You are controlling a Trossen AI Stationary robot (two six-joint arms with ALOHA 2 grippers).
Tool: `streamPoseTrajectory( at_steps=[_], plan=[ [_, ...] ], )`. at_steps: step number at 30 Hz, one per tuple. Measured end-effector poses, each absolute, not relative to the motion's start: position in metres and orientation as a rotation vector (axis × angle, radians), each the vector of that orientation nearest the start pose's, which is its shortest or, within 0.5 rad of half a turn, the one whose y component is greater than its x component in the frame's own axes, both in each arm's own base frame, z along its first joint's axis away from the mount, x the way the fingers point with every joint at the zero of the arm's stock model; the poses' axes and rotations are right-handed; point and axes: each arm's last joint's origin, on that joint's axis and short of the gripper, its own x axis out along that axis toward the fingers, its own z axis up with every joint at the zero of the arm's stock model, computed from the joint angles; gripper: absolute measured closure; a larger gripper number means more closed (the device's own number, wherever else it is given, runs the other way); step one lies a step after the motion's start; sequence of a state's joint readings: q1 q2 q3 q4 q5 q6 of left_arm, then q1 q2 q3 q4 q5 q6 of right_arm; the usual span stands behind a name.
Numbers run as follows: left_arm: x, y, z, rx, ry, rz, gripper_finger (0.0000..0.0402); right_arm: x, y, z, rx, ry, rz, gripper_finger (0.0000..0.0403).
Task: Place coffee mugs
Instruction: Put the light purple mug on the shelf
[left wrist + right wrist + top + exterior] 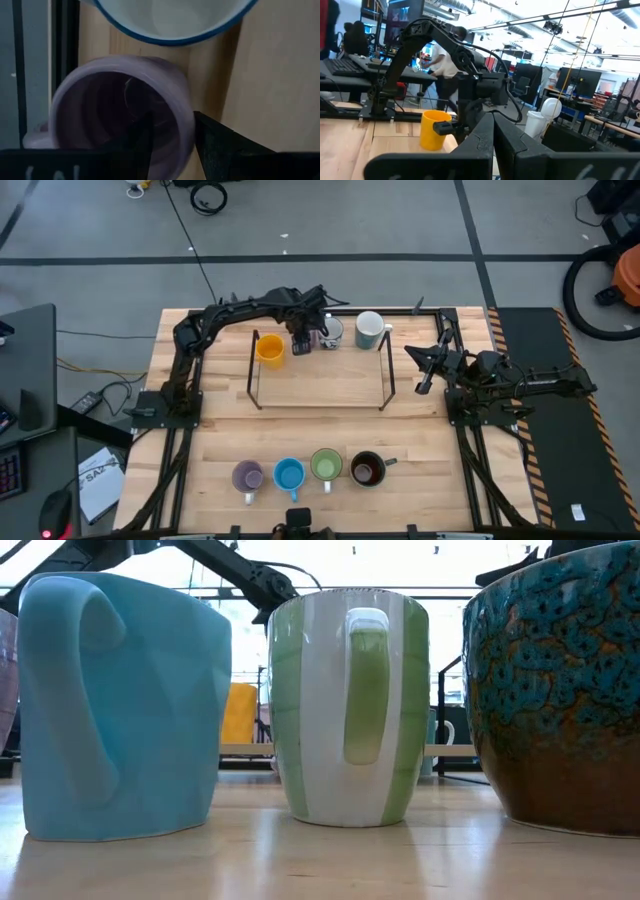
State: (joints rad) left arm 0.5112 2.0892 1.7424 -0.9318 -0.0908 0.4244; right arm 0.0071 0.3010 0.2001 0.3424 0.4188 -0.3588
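Left claw: the left claw [305, 340] is reaching down at the far side of the table [320, 430], inside the black wire frame [385, 375], its fingers [145, 137] straddling the wall of the purple mug [120, 120], one inside and one outside; whether they are pinching or letting go, I cannot tell.
Placed so far: the orange mug [269, 348] is standing left of the claw; the blue-rimmed mug [170, 20] just beside the purple one; the pale mug [369, 329] further right.
Waiting row: lavender [247, 476], blue [289, 474], green [325, 465] and dark mugs [367, 469] are lining the near edge.
Right claw: the right claw [428, 370] is idling at the right edge, clenched, empty.
Step in hand: seemingly setting the purple mug into the far row.
Next move: likely closing on the purple mug and shifting it a little before letting go, then a reach for the lavender mug.
Writing: none readable.
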Motion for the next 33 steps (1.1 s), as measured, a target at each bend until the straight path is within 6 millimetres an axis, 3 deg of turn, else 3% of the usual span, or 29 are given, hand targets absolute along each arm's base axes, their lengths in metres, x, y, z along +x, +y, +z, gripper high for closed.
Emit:
streamPoseTrajectory(
  at_steps=[4,12,20,29,33],
  plan=[
    [0.373,0.212,0.213,0.074,1.342,0.247,0.0277,0.109,-0.011,0.239,-0.301,-0.162,-0.446,0.0394],
    [0.37,0.211,0.212,0.056,1.375,0.238,0.036,0.109,-0.011,0.239,-0.302,-0.161,-0.446,0.0394],
    [0.367,0.209,0.215,0.069,1.414,0.244,0.0362,0.109,-0.011,0.239,-0.303,-0.161,-0.446,0.0394],
    [0.366,0.208,0.264,0.095,1.424,0.234,0.0362,0.109,-0.011,0.239,-0.303,-0.16,-0.446,0.0394],
    [0.364,0.204,0.284,0.024,1.397,0.172,0.0362,0.109,-0.011,0.239,-0.303,-0.161,-0.445,0.0394]
  ],
)
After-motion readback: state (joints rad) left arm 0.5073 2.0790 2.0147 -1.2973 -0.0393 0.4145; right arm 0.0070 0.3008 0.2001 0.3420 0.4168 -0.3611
